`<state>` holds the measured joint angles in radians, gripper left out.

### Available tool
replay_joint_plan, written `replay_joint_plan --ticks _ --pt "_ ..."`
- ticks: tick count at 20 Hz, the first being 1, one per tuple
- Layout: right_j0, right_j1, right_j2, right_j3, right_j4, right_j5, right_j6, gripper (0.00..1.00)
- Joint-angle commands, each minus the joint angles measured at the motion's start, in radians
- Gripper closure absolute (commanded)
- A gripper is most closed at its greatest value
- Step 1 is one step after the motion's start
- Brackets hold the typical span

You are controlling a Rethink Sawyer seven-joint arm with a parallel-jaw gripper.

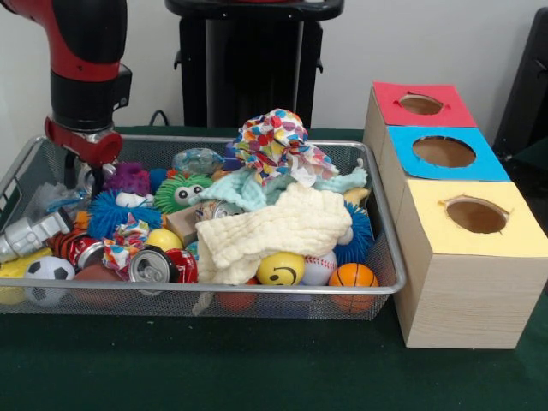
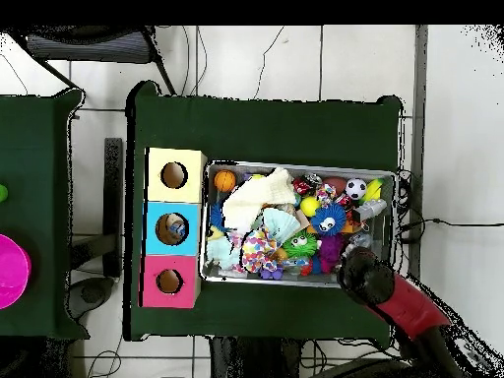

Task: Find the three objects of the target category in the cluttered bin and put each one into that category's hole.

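The wire-mesh bin (image 1: 257,291) is full of toys, cloths and cans; it also shows in the overhead view (image 2: 295,165). One clear crinkly plastic bottle (image 1: 199,159) lies at the bin's back, left of the spotted cloth. More clear crinkly plastic (image 1: 50,199) lies at the left end. My gripper (image 1: 86,171) hangs inside the bin's back left corner, just right of that plastic; in the overhead view (image 2: 356,266) it is over the bin's lower right corner. The blue-surround hole (image 1: 443,151) is the middle one of the wooden box; in the overhead view (image 2: 173,227) something glints inside it.
A cream cloth (image 1: 274,227), a mint cloth (image 1: 244,184) and a spotted cloth (image 1: 274,137) cover the bin's middle. Crushed cans (image 1: 154,264), a football (image 1: 47,272), a basketball (image 1: 353,276) and a fuzzy blue toy (image 1: 111,210) lie around. Red hole (image 1: 421,104) and yellow hole (image 1: 476,216) flank the blue.
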<state>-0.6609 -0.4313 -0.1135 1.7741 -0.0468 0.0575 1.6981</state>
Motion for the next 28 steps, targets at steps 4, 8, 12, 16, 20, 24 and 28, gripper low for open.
replay_joint_plan --ticks 4,8,12,16,20,24,28 --pt "0.015 0.039 0.025 -0.113 -0.031 -0.033 0.098 0.0" --pt "0.031 0.036 0.0 -0.114 -0.034 -0.018 0.095 0.0" --pt "0.057 0.048 -0.035 -0.124 -0.03 -0.016 0.1 0.0" --pt "0.073 0.068 -0.057 -0.115 -0.024 -0.052 0.122 0.0" --pt "0.088 0.085 -0.074 -0.105 -0.016 -0.081 0.142 0.0" --pt "0.092 0.102 -0.078 -0.092 -0.013 -0.109 0.153 0.0" --pt "0.083 0.113 -0.068 -0.081 -0.012 -0.128 0.16 0.0"
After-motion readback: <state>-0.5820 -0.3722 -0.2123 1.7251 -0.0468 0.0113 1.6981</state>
